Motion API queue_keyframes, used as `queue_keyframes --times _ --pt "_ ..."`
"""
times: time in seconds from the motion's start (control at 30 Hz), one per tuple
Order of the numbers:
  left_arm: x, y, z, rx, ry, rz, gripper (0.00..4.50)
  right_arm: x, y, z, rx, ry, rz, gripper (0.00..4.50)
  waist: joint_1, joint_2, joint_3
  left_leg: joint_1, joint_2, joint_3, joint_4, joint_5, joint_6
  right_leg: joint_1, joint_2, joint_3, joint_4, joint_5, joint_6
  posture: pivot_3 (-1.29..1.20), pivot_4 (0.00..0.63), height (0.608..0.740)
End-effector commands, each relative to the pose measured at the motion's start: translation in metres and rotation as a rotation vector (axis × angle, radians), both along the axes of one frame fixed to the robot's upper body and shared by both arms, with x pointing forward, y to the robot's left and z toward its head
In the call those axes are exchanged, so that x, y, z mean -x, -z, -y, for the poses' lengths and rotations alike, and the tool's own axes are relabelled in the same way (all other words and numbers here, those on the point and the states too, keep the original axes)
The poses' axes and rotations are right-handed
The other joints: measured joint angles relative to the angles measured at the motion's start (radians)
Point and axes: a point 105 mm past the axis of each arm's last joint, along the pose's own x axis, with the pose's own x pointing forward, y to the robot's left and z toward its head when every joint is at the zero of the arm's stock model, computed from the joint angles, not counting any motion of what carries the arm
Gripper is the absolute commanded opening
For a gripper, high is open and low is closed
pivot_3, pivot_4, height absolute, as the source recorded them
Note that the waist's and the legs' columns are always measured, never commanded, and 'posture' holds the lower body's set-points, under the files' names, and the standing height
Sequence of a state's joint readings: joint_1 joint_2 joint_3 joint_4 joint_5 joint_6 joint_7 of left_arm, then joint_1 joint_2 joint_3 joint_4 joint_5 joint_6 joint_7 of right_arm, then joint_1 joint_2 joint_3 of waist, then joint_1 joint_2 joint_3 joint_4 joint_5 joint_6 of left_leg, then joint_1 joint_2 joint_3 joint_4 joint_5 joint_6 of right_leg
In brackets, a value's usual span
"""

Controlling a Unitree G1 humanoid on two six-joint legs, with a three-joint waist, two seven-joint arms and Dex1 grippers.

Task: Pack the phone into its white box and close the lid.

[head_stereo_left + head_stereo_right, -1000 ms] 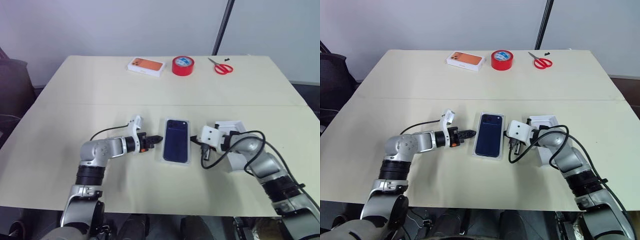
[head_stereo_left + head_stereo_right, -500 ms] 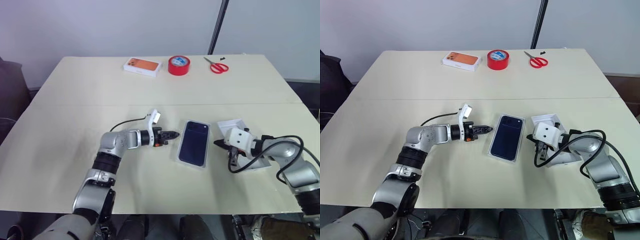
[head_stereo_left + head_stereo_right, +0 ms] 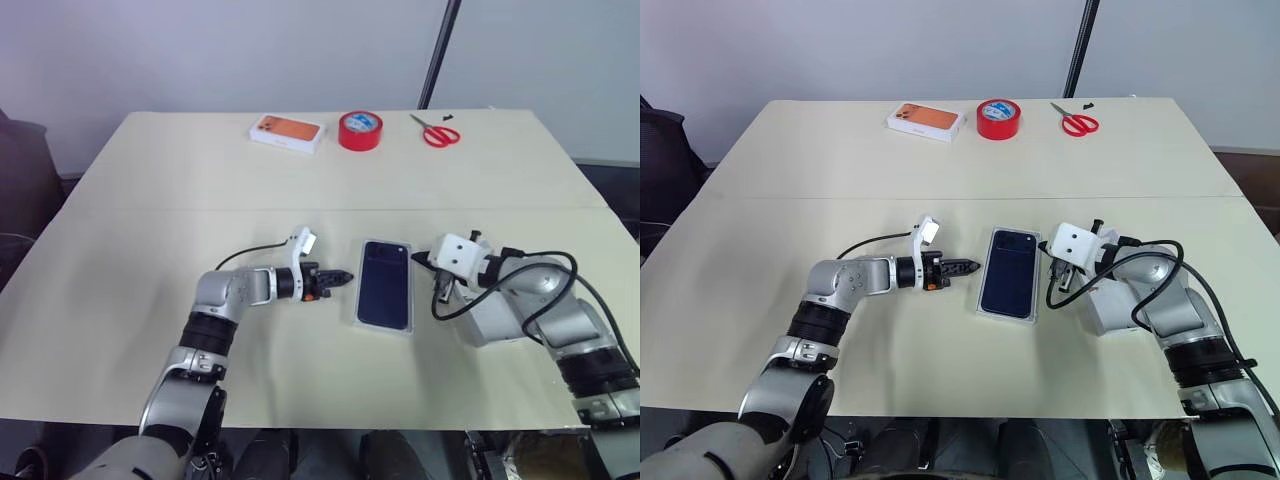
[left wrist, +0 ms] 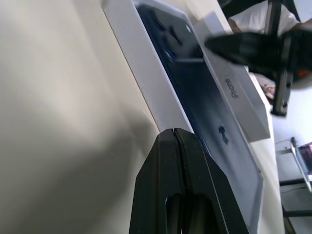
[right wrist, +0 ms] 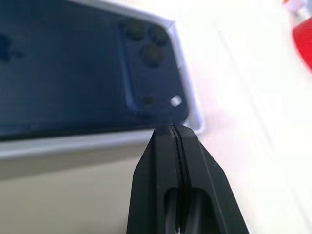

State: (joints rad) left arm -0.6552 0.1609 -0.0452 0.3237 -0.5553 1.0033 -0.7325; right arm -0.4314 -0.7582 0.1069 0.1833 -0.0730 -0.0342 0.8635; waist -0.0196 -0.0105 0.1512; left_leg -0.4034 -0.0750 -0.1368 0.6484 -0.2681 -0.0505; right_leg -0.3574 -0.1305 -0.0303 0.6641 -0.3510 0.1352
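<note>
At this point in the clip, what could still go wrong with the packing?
Both tools, left and right, are shut and flank the phone, which lies in the white box; a sideways nudge could slide the box. The lid sits under the right forearm and may get dragged. With shut fingers, no grasp on the lid is ready.

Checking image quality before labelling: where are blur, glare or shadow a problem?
Right wrist view: the phone is soft, and the table beyond washes out bright. Left wrist view: the left gripper shades the near table, and the background is overexposed. Head views: evenly lit, with the red tape roll crisp.
</note>
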Motion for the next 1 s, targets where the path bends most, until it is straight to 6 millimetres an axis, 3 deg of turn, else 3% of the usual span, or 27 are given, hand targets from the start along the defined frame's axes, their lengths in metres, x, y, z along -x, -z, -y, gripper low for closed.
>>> queue_keyframes --times 0.03,0.13,0.33,0.4,0.5,0.57,0.63,0.73,0.87,1.0 --pt "0.000 -0.011 -0.001 0.023 -0.004 0.027 0.02 -0.001 -0.008 0.000 -0.004 -0.010 0.038 0.00 0.000 0.000 0.000 0.000 0.000 0.000 0.000 0.000 0.000 0.000 0.000 0.000 0.000 0.000 0.000 0.00 0.150 0.740" --pt "-0.003 -0.013 -0.004 0.016 -0.018 0.045 0.02 0.000 -0.008 0.002 0.020 -0.010 0.052 0.00 0.001 0.000 0.000 0.000 0.000 0.000 0.000 0.000 0.000 0.000 0.000 0.000 0.000 0.000 0.000 0.00 0.150 0.740" --pt "-0.010 -0.042 -0.020 0.038 -0.023 0.182 0.02 0.004 -0.041 0.021 -0.077 0.102 0.106 0.00 0.001 0.000 0.000 0.000 0.000 0.000 0.000 0.000 0.000 0.000 0.000 0.000 0.000 0.000 0.000 0.00 0.150 0.740" --pt "-0.007 -0.056 -0.029 0.083 0.006 0.207 0.55 0.016 -0.038 0.023 -0.176 0.140 0.030 0.00 0.003 0.000 0.000 0.000 0.000 0.000 0.000 0.000 0.000 0.000 0.000 0.000 0.000 0.000 0.000 0.00 0.150 0.740" --pt "-0.011 -0.062 -0.046 0.031 0.000 0.295 1.88 0.036 -0.030 0.023 -0.296 0.209 -0.064 0.88 0.005 0.000 0.000 0.000 0.001 -0.001 0.000 0.000 0.000 0.000 0.000 0.000 0.000 0.000 0.000 0.00 0.150 0.740" --pt "-0.013 -0.063 -0.056 0.002 -0.004 0.350 2.99 0.046 -0.023 0.025 -0.281 0.246 -0.092 1.97 0.006 0.000 0.000 0.000 0.001 -0.001 0.000 0.000 0.000 0.000 0.000 0.000 0.000 0.000 0.000 0.00 0.150 0.740" --pt "-0.013 -0.060 -0.069 -0.068 0.017 0.451 3.91 0.050 -0.025 0.026 -0.371 0.366 -0.056 2.88 0.003 0.000 0.000 0.000 0.000 -0.001 0.000 0.000 0.000 0.000 0.000 0.000 0.000 0.000 0.000 0.00 0.150 0.740" --pt "-0.010 -0.057 -0.079 -0.117 0.054 0.572 3.95 0.053 -0.022 0.028 -0.456 0.542 -0.010 4.37 -0.002 0.002 -0.001 0.001 0.002 0.000 -0.001 0.000 0.000 -0.001 0.001 0.001 0.001 0.000 0.000 0.00 0.150 0.740" --pt "0.006 -0.061 -0.079 -0.062 0.142 0.671 3.95 0.068 -0.012 0.029 -0.424 0.630 -0.020 4.37 0.009 0.003 -0.001 -0.001 -0.001 -0.001 -0.001 0.000 0.000 -0.001 -0.001 0.001 0.000 0.000 0.000 0.00 0.150 0.740" --pt "0.028 -0.065 -0.081 -0.003 0.257 0.710 3.95 0.082 0.003 0.028 -0.409 0.678 -0.152 4.37 0.006 0.003 -0.001 -0.001 -0.001 -0.001 -0.001 0.000 0.001 -0.001 -0.002 0.001 0.000 0.000 0.000 0.00 0.150 0.740"
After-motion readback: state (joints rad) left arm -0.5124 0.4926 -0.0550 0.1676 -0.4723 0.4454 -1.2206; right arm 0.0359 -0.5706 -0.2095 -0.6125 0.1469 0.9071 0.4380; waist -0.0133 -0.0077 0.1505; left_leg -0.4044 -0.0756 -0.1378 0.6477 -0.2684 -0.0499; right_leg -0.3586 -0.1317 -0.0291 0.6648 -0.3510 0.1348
